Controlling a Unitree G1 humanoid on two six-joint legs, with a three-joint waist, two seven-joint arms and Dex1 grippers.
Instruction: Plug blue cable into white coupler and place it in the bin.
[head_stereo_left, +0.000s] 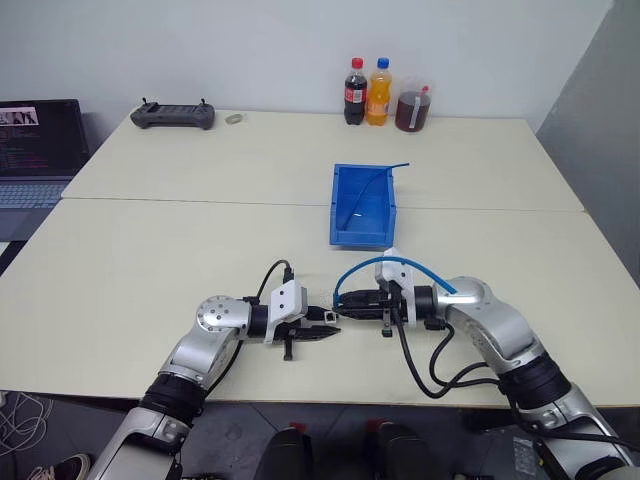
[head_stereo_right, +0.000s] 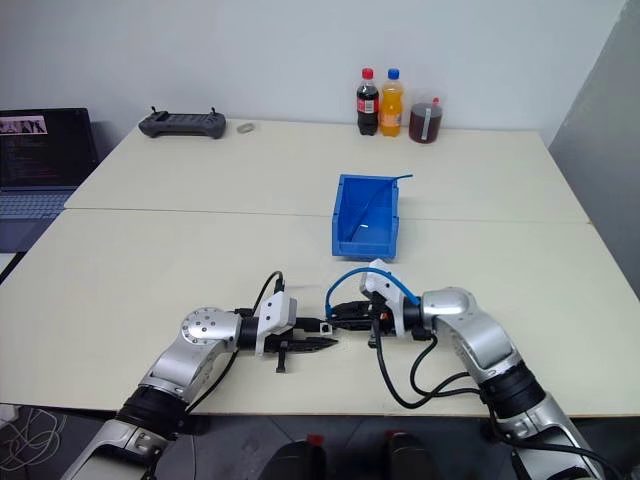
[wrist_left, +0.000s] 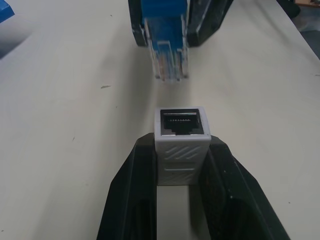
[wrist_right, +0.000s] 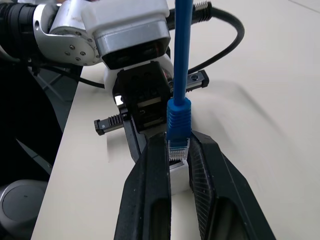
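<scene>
My left gripper (wrist_left: 181, 142) is shut on the white coupler (wrist_left: 181, 131), whose dark socket faces the other hand. Opposite it, my right gripper (wrist_right: 177, 140) is shut on the blue cable (wrist_right: 179, 107) just behind its clear plug (wrist_left: 168, 62). The plug tip is a short gap from the socket, roughly in line with it and not inside. In the head views both grippers (head_stereo_left: 328, 328) (head_stereo_left: 343, 300) meet tip to tip near the table's front edge. The cable (head_stereo_left: 385, 263) arches back over my right wrist. The bin (head_stereo_left: 345, 205) stands just beyond the hands, with another blue cable (head_stereo_left: 375, 185) lying in it.
Two soda bottles (head_stereo_left: 366, 92) and a cup of dark drink (head_stereo_left: 412, 110) stand at the table's far edge. A black controller (head_stereo_left: 173, 116) lies at the far left, and a laptop (head_stereo_left: 38, 150) sits off the table's left side. The table's front edge runs just below my hands.
</scene>
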